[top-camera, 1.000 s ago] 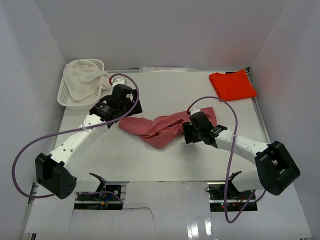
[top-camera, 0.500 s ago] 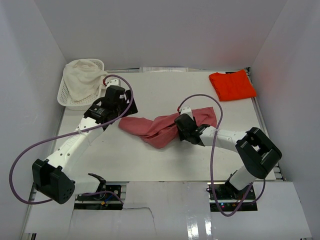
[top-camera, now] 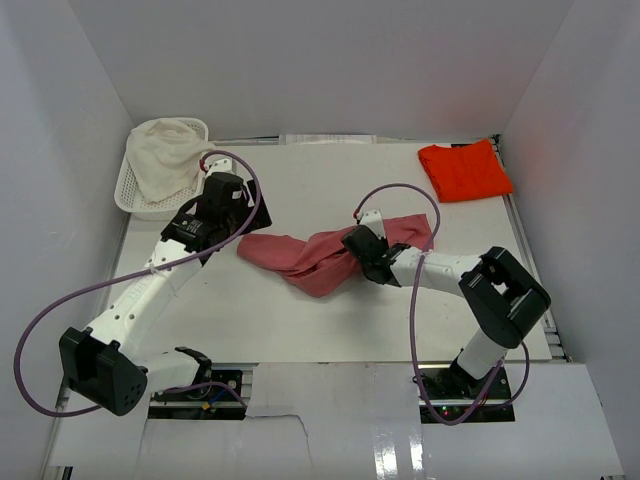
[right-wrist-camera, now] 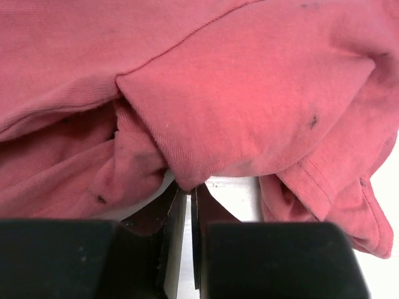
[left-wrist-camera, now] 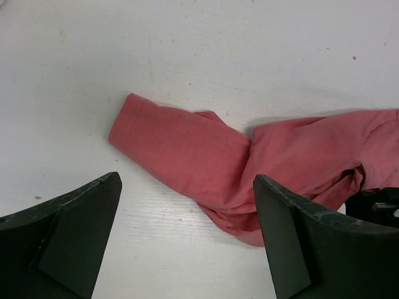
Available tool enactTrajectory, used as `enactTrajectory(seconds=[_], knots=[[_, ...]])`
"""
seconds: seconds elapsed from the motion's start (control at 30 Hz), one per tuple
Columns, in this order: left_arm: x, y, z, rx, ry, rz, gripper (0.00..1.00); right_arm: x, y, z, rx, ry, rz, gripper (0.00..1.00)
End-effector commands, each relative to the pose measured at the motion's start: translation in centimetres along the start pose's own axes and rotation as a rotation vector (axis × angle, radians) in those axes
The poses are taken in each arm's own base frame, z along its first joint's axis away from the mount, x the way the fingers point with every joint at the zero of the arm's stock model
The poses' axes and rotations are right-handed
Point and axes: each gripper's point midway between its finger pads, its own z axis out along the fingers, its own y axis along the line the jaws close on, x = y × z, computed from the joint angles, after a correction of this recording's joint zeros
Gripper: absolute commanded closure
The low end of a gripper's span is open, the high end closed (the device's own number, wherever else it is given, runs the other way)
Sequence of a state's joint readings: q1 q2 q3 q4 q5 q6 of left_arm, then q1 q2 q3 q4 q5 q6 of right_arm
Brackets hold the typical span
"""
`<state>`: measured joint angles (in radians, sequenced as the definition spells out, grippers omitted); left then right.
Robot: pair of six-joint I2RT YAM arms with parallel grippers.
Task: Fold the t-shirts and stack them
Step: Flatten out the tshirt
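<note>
The right gripper [right-wrist-camera: 189, 190] is seen closed on a fold of the rose-red t-shirt [top-camera: 310, 258], with the cloth pinched at the tips of its two fingers. The middle of the white surface [top-camera: 300, 320] is taken by this t-shirt, which lies crumpled in a long band. A white lattice basket [top-camera: 125, 195] is placed at the far left corner, with a white cloth [top-camera: 165, 160] in it. The orange-red t-shirt [top-camera: 465, 170] is laid folded at the far right corner. The left gripper [left-wrist-camera: 187, 180] is held wide open above the rose-red t-shirt's end nearer the left edge.
</note>
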<state>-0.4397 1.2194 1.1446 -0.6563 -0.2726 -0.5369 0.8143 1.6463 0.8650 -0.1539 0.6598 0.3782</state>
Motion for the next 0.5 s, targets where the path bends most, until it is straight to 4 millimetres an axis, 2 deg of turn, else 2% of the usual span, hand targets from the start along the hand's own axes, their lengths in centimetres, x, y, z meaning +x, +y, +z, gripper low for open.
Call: enactTrajectory(seconds=[0.0,0.07,0.1,0.17,0.23,0.27,0.33,0.37,0.4,0.47], knots=[[-0.7,0.1,-0.8,0.02,-0.032,-0.003,0.02,-3.2,-0.4,-2.2,0.016,-0.068,0.05,0.9],[-0.8,0.1,-0.9,0.023,-0.035,-0.004,0.02,-5.2,-0.5,-4.3,0.0,-0.097,0.052,0.92],[-0.8,0.0,-1.0,0.027,-0.035,-0.007,0.02,-7.3,0.0,-5.8,-0.021,-0.138,0.049,0.92],[-0.9,-0.1,-1.0,0.034,-0.034,-0.006,0.02,-9.4,0.4,-8.4,-0.073,-0.172,0.03,0.92],[-0.9,-0.3,-1.2,0.045,-0.033,-0.005,0.02,-11.5,1.9,-10.8,-0.171,-0.206,-0.036,0.92],[-1.0,-0.4,-1.2,0.048,-0.033,-0.001,0.02,-13.4,3.5,-13.1,-0.292,-0.218,-0.052,0.92],[-0.9,-0.4,-1.2,0.048,-0.028,0.002,0.02,-14.3,5.2,-15.0,-0.407,-0.193,-0.12,0.92],[-1.1,-0.4,-1.2,0.048,-0.031,0.001,0.02,-16.0,7.2,-16.6,-0.512,-0.184,-0.136,0.92],[-1.0,-0.3,-1.2,0.045,-0.029,0.0,0.02,-14.7,7.6,-17.2,-0.551,-0.109,-0.189,0.92],[-1.1,-0.2,-1.3,0.04,-0.034,-0.001,0.02,-13.9,10.0,-17.9,-0.659,-0.036,-0.26,0.92]])
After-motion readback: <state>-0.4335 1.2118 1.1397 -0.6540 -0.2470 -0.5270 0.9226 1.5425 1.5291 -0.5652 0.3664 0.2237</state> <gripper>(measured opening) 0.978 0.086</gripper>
